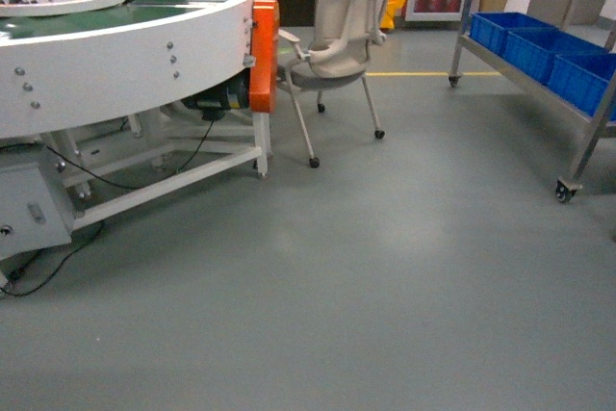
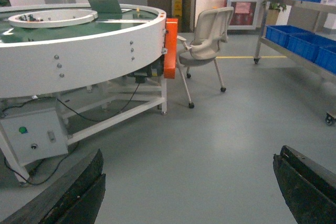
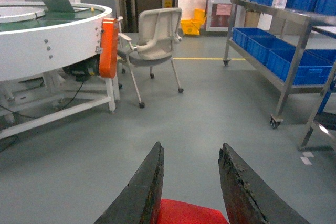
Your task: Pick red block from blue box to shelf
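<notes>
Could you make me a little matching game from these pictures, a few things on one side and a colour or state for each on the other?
Things:
1. chair
2. crates on the shelf
3. left gripper
4. right gripper

Descriptions:
a. fingers wide apart, nothing between them
b. blue
c. fingers on either side of the red block
d. pale beige, on casters

Pairs: 1-d, 2-b, 3-a, 4-c

The right gripper [image 3: 191, 182], bottom centre of its view, clamps a small red plastic block [image 3: 186, 214]; the left gripper [image 2: 189, 187] gapes wide at the lower corners.
</notes>
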Robot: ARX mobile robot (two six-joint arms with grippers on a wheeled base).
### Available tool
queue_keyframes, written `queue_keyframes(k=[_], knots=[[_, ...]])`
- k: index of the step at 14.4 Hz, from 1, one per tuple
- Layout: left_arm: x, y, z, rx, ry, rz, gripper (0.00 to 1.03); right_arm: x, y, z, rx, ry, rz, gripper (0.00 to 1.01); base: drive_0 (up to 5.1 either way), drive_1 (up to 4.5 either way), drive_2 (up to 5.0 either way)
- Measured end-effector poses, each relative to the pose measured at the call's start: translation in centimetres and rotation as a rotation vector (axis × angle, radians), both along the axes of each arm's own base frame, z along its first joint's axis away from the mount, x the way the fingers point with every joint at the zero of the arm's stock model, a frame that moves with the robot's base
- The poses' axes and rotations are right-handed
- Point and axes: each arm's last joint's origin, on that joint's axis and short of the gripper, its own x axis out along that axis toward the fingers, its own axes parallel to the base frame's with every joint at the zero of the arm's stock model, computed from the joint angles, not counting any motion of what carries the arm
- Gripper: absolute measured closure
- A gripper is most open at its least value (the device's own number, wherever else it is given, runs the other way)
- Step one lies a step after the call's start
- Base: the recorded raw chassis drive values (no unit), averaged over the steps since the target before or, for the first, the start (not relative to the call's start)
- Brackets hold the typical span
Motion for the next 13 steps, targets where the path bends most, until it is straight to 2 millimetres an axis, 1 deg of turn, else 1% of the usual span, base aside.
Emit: queue_keyframes(k=[13], knots=[[0.0, 0.0, 0.05, 0.0, -0.005, 0.0, 0.05, 0.0, 0.0, 0.01, 0.0, -0.002, 0.0, 0.74, 0.0, 4.06, -4.0]])
